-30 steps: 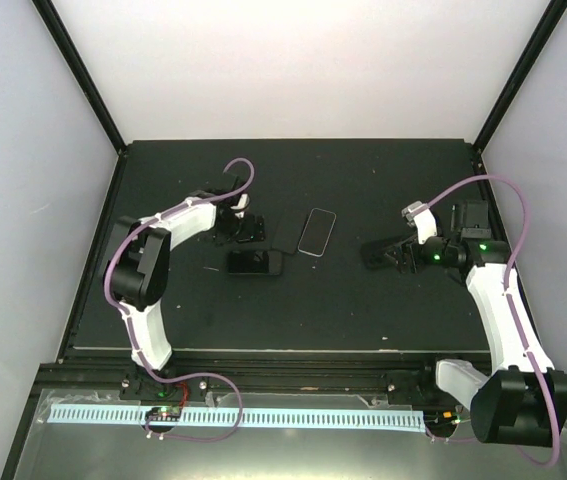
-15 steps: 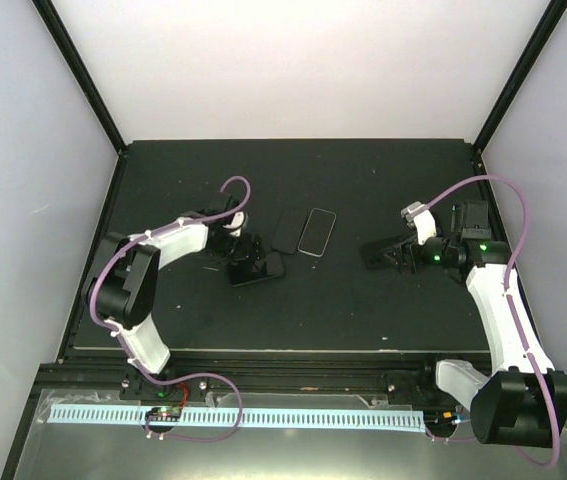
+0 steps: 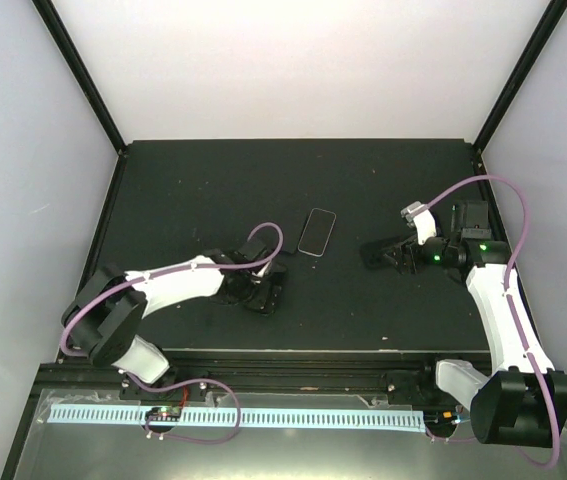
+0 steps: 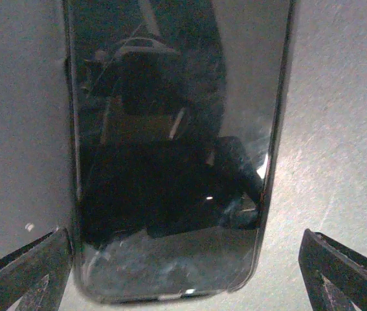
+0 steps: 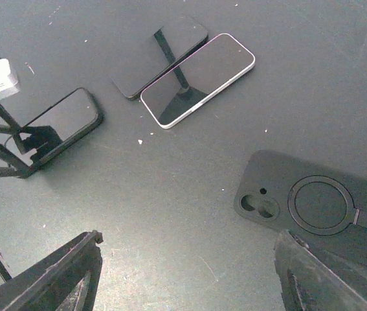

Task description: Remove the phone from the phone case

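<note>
A dark phone [image 4: 170, 162] with a thin dark rim, perhaps its case, lies flat on the black table. My left gripper [image 4: 183, 285] is open, its fingers [image 4: 28, 272] standing either side of the phone's near end. In the top view this gripper [image 3: 263, 288] covers the phone. The same phone [image 5: 57, 129] shows in the right wrist view. My right gripper [image 5: 188, 240] is open and empty above the table, beside an empty black case [image 5: 312, 207] with a ring on its back. In the top view it [image 3: 375, 252] sits at the right.
A silver-edged phone [image 3: 316, 232] lies mid-table, also seen in the right wrist view [image 5: 198, 79], with another dark phone [image 5: 160, 55] touching its side. Black frame rails [image 3: 83, 80] and white walls bound the table. The near table edge [image 3: 283, 352] is close to my left gripper.
My left arm swung toward the near edge, and the dark phone under its gripper shifted nearer with it. The right arm has not moved.
</note>
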